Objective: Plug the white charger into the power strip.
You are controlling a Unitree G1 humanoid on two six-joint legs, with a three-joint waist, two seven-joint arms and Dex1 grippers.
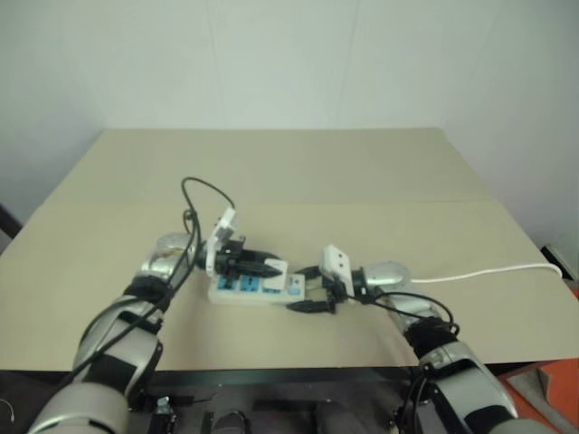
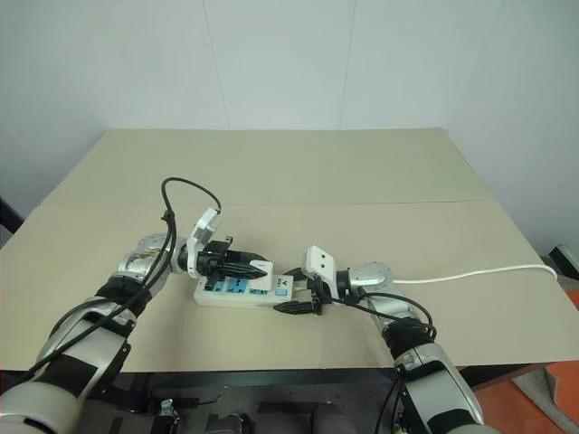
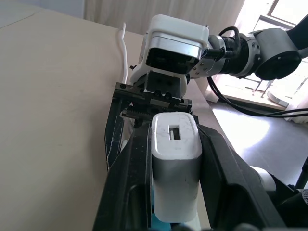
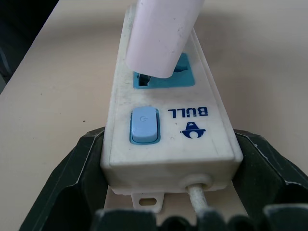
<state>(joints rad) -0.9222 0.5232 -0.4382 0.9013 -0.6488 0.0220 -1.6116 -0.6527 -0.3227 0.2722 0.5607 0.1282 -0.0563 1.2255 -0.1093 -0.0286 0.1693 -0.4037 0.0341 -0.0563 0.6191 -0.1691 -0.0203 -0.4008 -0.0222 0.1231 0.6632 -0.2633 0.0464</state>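
Observation:
My left gripper is shut on the white charger, a small rounded block held between its black fingers. The charger stands tilted over the blue socket nearest the switch, its lower end at the socket face; its prongs are hidden. The power strip lies flat on the table near the front edge. My right gripper is shut on the strip's cable end, one finger against each long side, beside the blue switch.
The strip's thin white cable runs right across the beige table to its right edge. The table's front edge lies just below the strip. A pale wall stands behind the table.

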